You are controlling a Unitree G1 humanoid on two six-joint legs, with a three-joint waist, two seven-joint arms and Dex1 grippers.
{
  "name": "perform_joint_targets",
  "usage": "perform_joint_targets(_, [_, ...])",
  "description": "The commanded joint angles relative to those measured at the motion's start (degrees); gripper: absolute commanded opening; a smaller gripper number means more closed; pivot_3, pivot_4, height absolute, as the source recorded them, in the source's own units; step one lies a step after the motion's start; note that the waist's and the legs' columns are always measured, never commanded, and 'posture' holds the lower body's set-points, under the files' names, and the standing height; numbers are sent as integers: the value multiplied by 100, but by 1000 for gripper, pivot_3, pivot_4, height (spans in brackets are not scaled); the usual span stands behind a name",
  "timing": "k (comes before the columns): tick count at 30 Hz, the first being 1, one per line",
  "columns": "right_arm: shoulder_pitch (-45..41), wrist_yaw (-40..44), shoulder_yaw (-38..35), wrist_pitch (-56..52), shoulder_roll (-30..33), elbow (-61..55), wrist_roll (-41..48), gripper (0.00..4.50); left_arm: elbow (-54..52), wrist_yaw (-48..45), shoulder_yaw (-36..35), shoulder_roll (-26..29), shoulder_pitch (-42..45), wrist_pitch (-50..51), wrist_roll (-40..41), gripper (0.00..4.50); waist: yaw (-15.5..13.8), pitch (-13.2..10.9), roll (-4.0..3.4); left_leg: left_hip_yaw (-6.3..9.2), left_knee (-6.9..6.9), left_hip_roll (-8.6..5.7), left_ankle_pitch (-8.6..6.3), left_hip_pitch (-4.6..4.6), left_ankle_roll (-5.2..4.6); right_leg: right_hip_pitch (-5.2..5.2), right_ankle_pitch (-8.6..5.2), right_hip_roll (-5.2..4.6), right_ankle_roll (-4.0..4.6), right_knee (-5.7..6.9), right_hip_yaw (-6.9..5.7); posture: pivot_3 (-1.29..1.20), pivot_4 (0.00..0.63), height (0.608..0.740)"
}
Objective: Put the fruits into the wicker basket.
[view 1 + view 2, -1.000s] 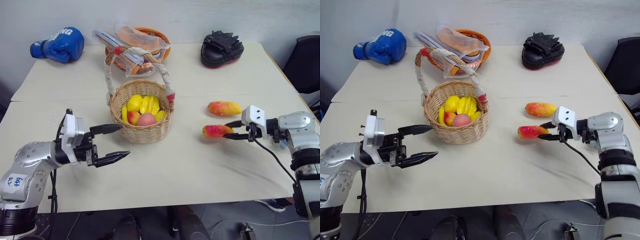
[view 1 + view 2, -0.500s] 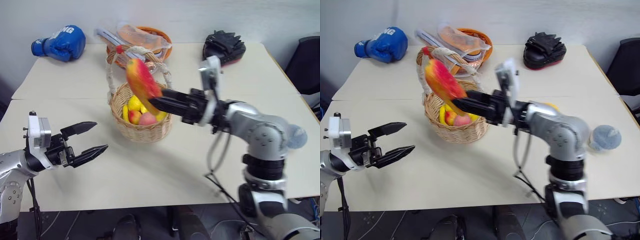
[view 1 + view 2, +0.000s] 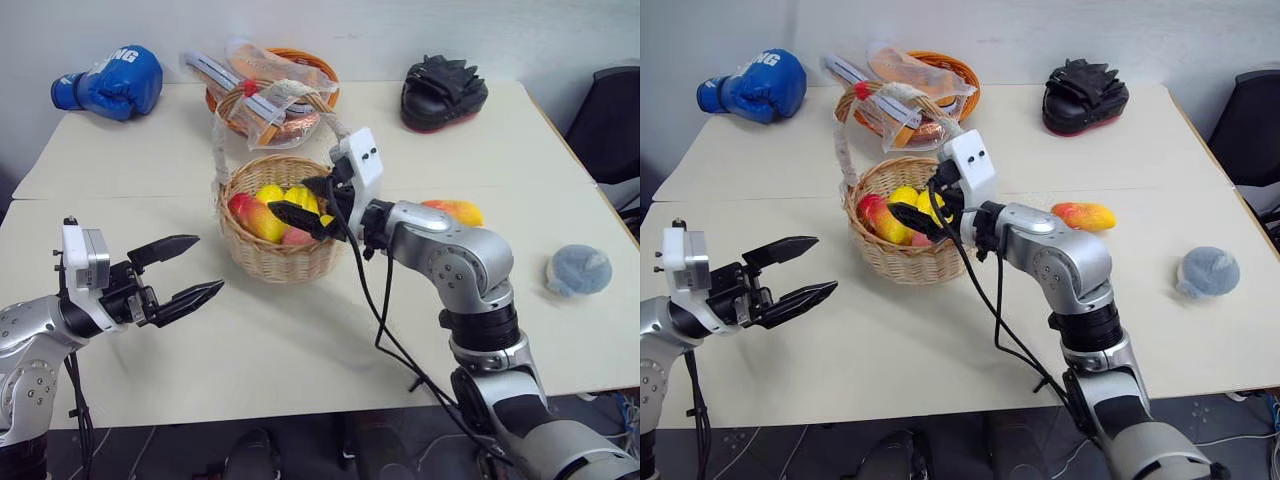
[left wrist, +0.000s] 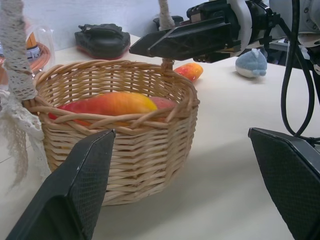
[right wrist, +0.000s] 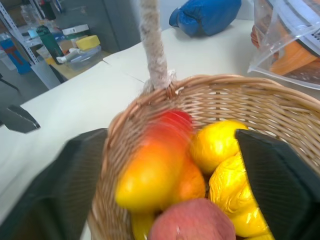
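The surface (image 3: 420, 330) fills most of the head views, and the wicker basket (image 3: 275, 260) sits left of centre with the right gripper (image 3: 310, 205) spread wide just over its rim, holding nothing. One mango (image 3: 255, 215) lies inside at the basket's left, blurred in the right wrist view — I cannot tell whether it has settled. Pulling back, the black fingers or the dangling cable could snag the cloth-wrapped handle (image 3: 225, 125) and tip the basket. The second mango (image 3: 455, 212), right of centre, is partly hidden behind the right arm. The peach (image 5: 192, 220) is half buried among yellow fruits. The left gripper (image 3: 185, 270), lower left, hangs wide and empty.
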State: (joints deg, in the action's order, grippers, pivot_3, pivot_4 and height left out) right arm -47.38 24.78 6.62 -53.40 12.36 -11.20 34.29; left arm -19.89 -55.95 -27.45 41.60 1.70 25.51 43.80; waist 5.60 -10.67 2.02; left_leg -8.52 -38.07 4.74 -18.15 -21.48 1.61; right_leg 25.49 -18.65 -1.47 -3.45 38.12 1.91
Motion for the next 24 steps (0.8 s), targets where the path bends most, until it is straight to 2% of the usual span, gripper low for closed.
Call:
perform_joint_targets(1, [187,1090,-69,217,392,-754,540,4485,-167,-33,-33,96,64,1,170,4500,-12,0,0,1,0,0,0,1,0,-1,0,0,0,0,-1,0,150,740])
perform_joint_targets(4, [634,1961,-309,288,885,-1284,1078,4485,-149,-69,18,110,78,3,164,4500,-47,0,0,2,3,0,-2,0,-3,-2,1,0,-2,-7,-1,0,150,740])
perform_joint_targets(7, [1412,2825,-593,615,1720,-1794,1238,4485,-81,-136,89,144,124,-17,128,4500,-102,0,1,3,6,-1,-5,0,-6,-4,1,0,-3,-14,-2,0,150,740])
perform_joint_targets(10, [2632,3360,-1337,1773,2294,-1819,755,4485,-23,-205,162,180,169,-40,100,4500,-134,1,3,7,2,-6,-8,1,-13,-15,5,-3,-11,-24,-2,0,150,740])
perform_joint_targets(13, [3756,3749,-1950,2907,2808,-1374,28,4485,-36,-249,253,187,205,-56,86,4500,-206,0,2,5,1,-15,-11,12,-20,-33,11,-3,-21,-37,2,0,150,740])
perform_joint_targets(15, [4385,3577,-2613,3361,2834,-973,-177,4485,-73,-234,323,166,268,-23,135,4500,-223,0,3,-1,0,-19,-11,32,-24,-54,14,-3,-27,-41,8,0,150,740])
perform_joint_targets(17, [5096,3297,-3387,4172,2608,-395,-521,4485,-89,-240,493,147,392,4,138,4500,-231,0,3,3,-1,-18,-11,59,-24,-87,15,1,-28,-48,6,0,150,740])
perform_joint_targets(19, [5657,3096,-3855,4901,2398,36,-846,4485,-54,-260,645,131,515,8,112,4500,-252,0,3,4,1,-31,-11,77,-23,-106,15,3,-27,-48,6,0,150,740])
perform_joint_targets(24, [6005,2430,-4275,6122,2065,744,-1392,4485,84,-319,836,141,757,10,111,4500,-188,-3,-4,-12,6,-29,-11,106,-20,-121,16,3,-26,-41,22,0,150,740])
